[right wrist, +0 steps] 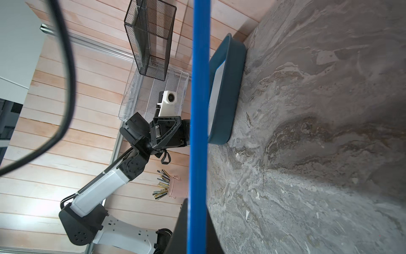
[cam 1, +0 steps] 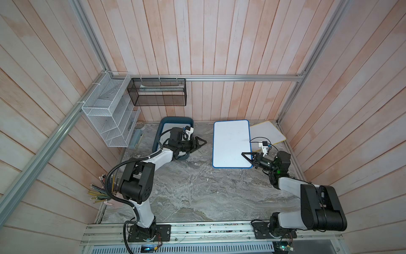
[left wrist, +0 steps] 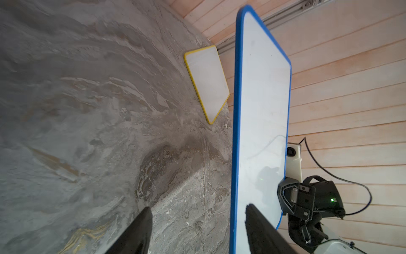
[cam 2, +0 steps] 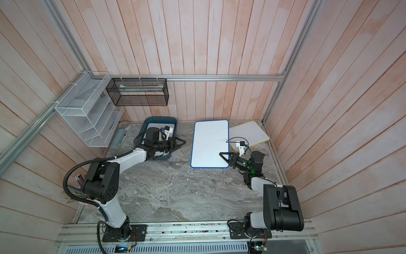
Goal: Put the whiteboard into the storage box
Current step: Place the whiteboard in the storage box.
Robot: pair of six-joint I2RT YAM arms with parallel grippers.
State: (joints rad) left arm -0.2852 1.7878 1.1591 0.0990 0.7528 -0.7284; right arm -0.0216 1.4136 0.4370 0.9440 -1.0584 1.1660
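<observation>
Grips whiteboard (cam 1: 230,143) at 4 o'clock rim in right hand (cam 1: 246,156); holds left hand (cam 1: 203,142) open by box (cam 1: 175,118) at 9 o'clock. Looks light, stiff, slick; best pinched on frame.

The blue-framed whiteboard (cam 1: 230,143) has a glossy, reflective white face and a smooth plastic rim. The storage box (right wrist: 232,88), at eleven o'clock on the tabletop (cam 1: 197,193), is matt teal plastic. The tabletop looks like veined grey stone. The walls (cam 1: 219,44) are pale wood planks, and the black mesh basket (cam 1: 157,100) is metal.
</observation>
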